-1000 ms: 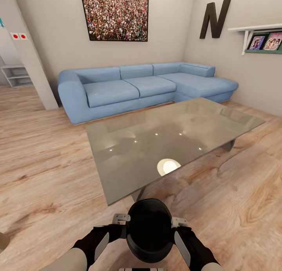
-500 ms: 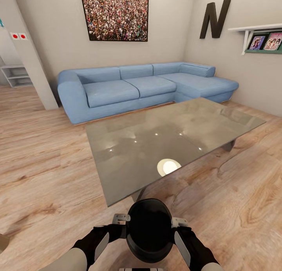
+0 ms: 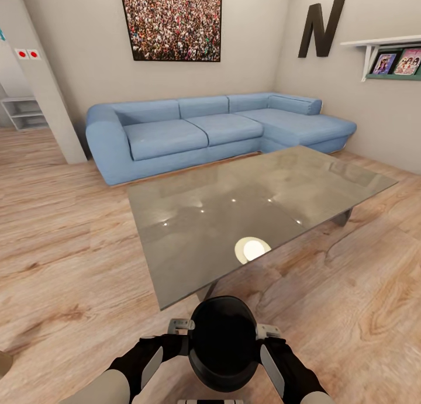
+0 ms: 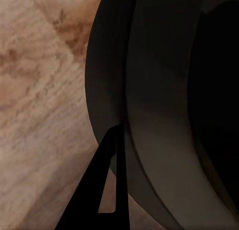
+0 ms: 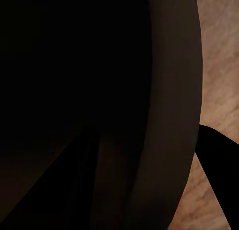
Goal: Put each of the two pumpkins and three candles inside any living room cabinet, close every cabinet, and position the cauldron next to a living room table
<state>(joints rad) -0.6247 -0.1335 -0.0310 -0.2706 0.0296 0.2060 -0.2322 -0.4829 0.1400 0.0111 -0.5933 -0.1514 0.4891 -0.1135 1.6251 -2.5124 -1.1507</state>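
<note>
The matte-black cauldron hangs low in front of me, mouth up, just short of the near edge of the glossy grey table. My left gripper is shut on its left rim and my right gripper on its right rim. In the left wrist view a dark finger lies against the outside of the cauldron wall, above the wood floor. In the right wrist view the cauldron rim runs between a finger outside and the dark inside. Pumpkins, candles and cabinet are out of view.
A blue corner sofa stands beyond the table against the back wall. A white pillar rises at the left and a wall shelf hangs at the right. Wood floor lies open left and right of the table.
The whole picture has crept very slightly, so the camera moved a touch. Cauldron and both grippers keep their hold and place.
</note>
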